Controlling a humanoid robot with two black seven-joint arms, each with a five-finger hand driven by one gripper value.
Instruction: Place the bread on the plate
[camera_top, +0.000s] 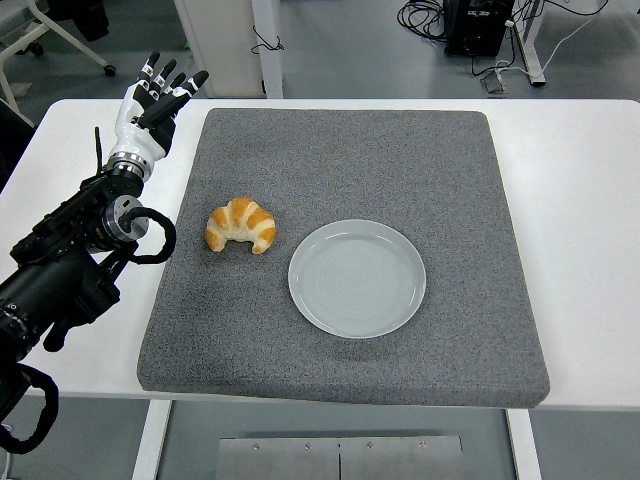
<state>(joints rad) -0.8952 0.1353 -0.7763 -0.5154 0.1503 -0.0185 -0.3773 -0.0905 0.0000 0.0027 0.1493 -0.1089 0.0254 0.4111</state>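
Note:
A golden croissant (241, 226) lies on the grey mat (350, 150), left of centre. Just to its right sits a pale grey-green plate (357, 277), with nothing on it. My left hand (160, 88) is raised over the table's far left, beyond the mat's left edge and well behind the croissant. Its fingers are spread and hold nothing. The black left arm (70, 260) runs down along the left side. The right arm is out of view.
The mat covers most of the white table (580, 180). Beyond the table's far edge are a floor with cables (430, 15), a chair base (60, 40) and a white post (265, 40).

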